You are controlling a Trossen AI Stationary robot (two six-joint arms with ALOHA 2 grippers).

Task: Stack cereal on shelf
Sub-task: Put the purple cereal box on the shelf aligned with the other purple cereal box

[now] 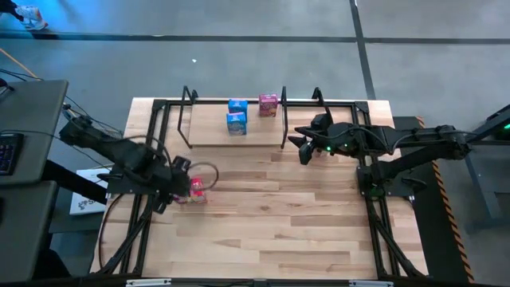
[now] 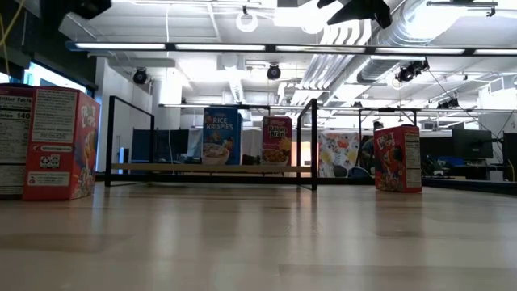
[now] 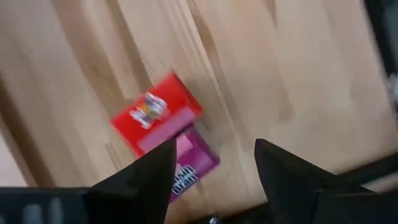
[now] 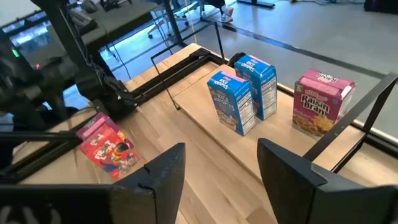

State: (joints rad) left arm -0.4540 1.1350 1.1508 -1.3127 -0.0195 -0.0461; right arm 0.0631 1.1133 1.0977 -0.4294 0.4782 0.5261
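Observation:
A red and pink cereal box (image 1: 196,192) stands upright on the plank tabletop at the left; it also shows in the left wrist view (image 3: 157,115), the right wrist view (image 4: 107,145) and the low view (image 2: 50,144). My left gripper (image 1: 183,182) hovers open just above and beside it (image 3: 214,168). The shelf (image 1: 211,131) at the far middle carries two blue boxes (image 1: 237,115) and a pink box (image 1: 268,104). My right gripper (image 1: 304,151) is open and empty (image 4: 221,168), raised past the shelf's right end rail.
In the low view another red box (image 2: 397,158) stands on the table right of the shelf; the right arm hides that spot in the high view. The shelf's black upright end rails (image 1: 284,119) flank the board. Bare planks (image 1: 271,223) stretch across the middle and near side.

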